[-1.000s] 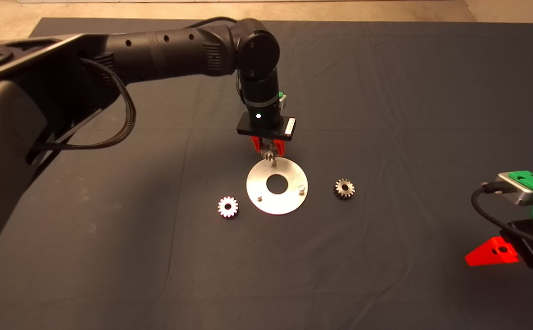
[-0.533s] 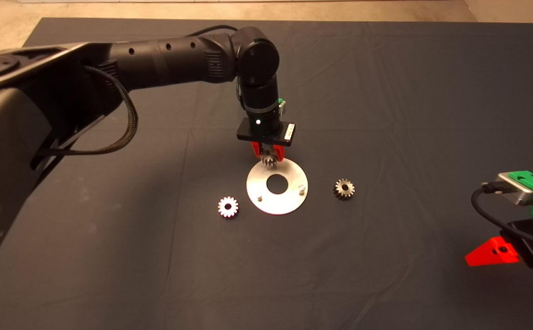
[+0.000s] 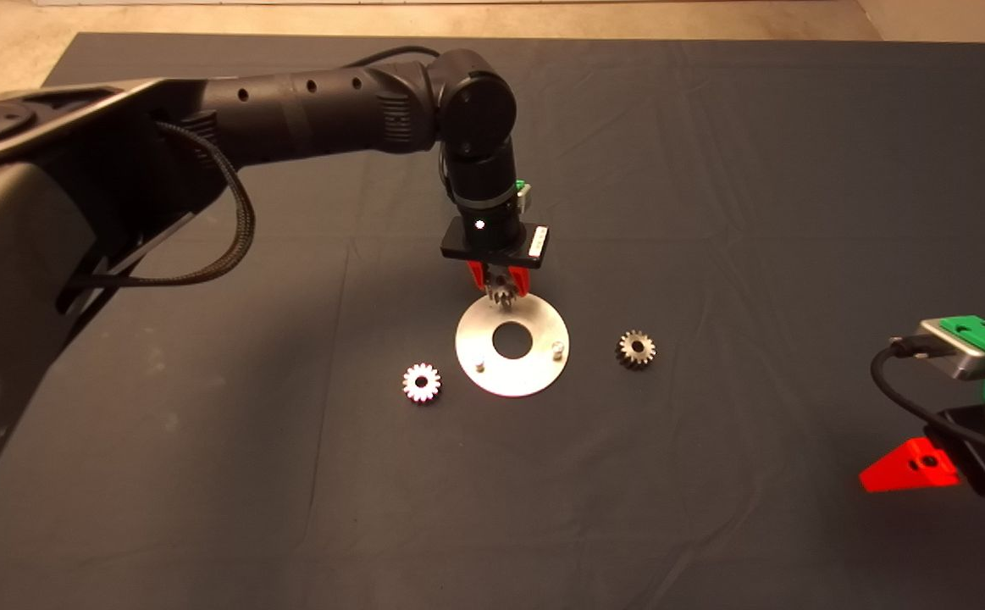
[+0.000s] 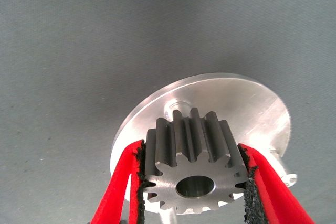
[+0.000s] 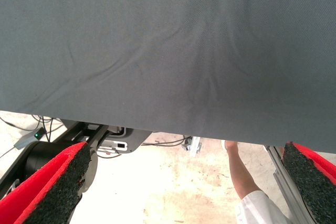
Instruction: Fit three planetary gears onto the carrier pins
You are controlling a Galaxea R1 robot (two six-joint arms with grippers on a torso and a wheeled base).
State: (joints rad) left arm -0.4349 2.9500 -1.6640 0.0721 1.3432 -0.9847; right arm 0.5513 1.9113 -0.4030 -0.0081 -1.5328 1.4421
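Red fingers of the left gripper (image 3: 499,285) squeeze a small grey metal gear with teeth (image 4: 195,163) from both sides, right over the far edge of the flat shiny round metal disc with a big hole (image 3: 534,373). One short silver pin (image 4: 174,109) stands on the disc just behind the held gear. Two more little gears lie flat on the dark mat (image 3: 712,212), one on the left (image 3: 421,383) and one on the right (image 3: 636,348) of the disc. Over at the lower right edge, the right gripper (image 5: 184,182) waits with its fingers wide apart and holding nothing. A person's leg (image 5: 242,177) shows beyond the mat
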